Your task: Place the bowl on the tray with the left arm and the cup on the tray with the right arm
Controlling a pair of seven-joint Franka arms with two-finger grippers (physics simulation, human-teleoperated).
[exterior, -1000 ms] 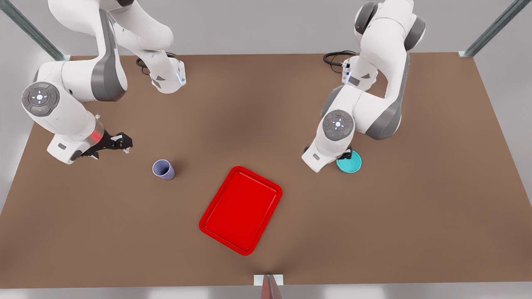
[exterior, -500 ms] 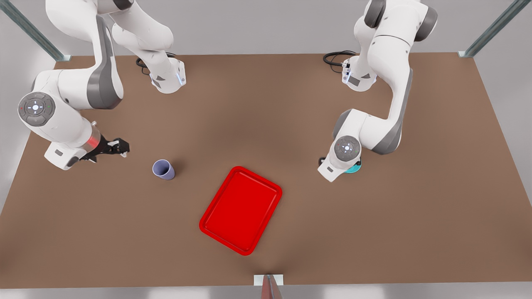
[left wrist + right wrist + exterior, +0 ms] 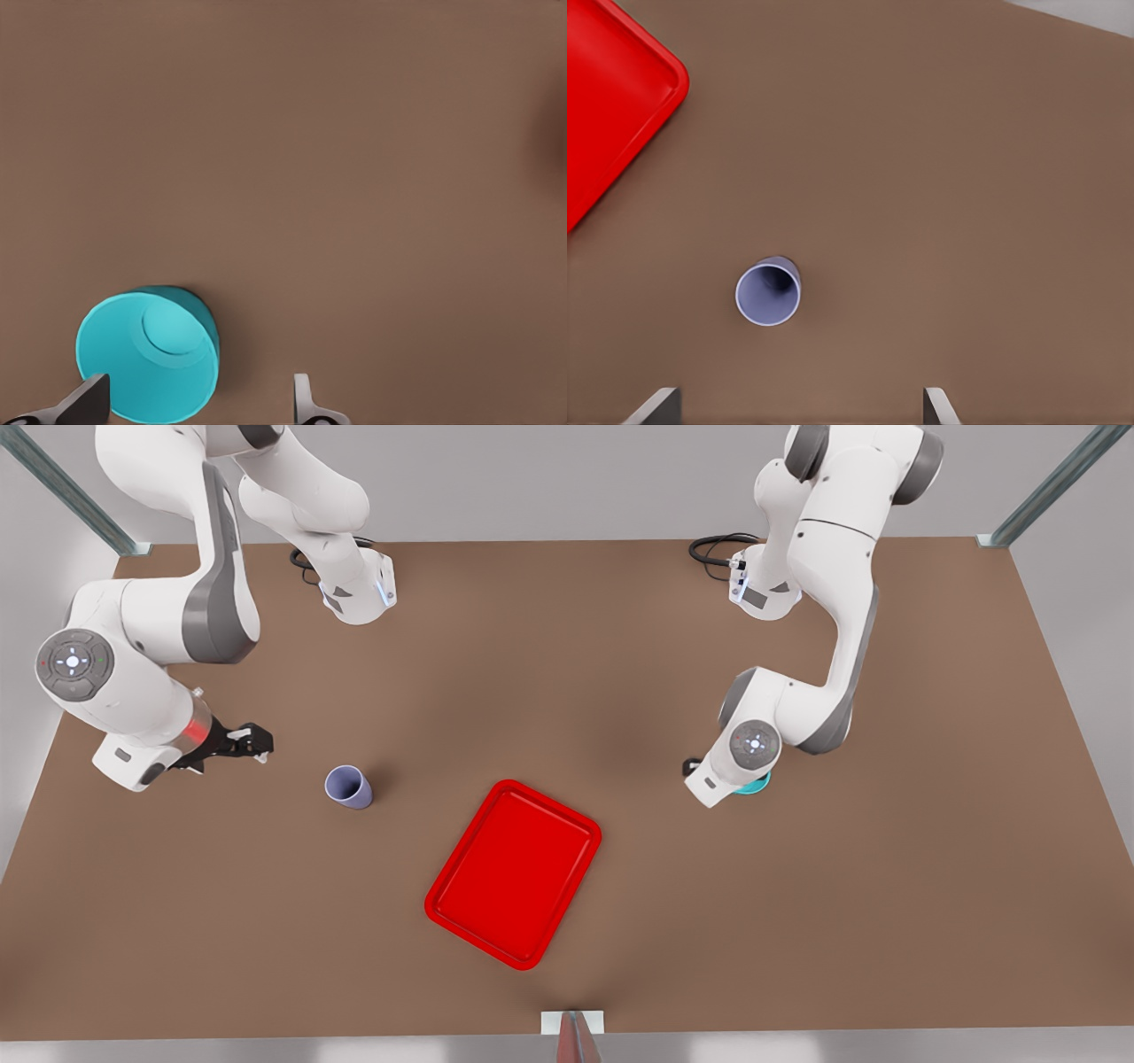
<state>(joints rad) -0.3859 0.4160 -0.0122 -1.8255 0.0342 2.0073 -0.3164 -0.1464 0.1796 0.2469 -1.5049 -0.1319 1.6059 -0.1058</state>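
The teal bowl stands on the brown table at the front view's right, mostly covered by the left arm's wrist. In the left wrist view my left gripper hangs open just above the bowl, one fingertip at its rim and the other off to its side. The lavender cup stands upright to the left of the red tray. My right gripper hovers open, left of the cup and apart from it. The right wrist view shows the cup ahead of the fingertips and a tray corner.
Black cables lie by the arm bases at the table's back edge. A small white bracket sits at the front edge. Bare table stretches between the tray and each object.
The left arm has dropped down over the bowl and now hides most of it. The right gripper has drifted slightly left and lower. Bowl, cup and tray have not moved.
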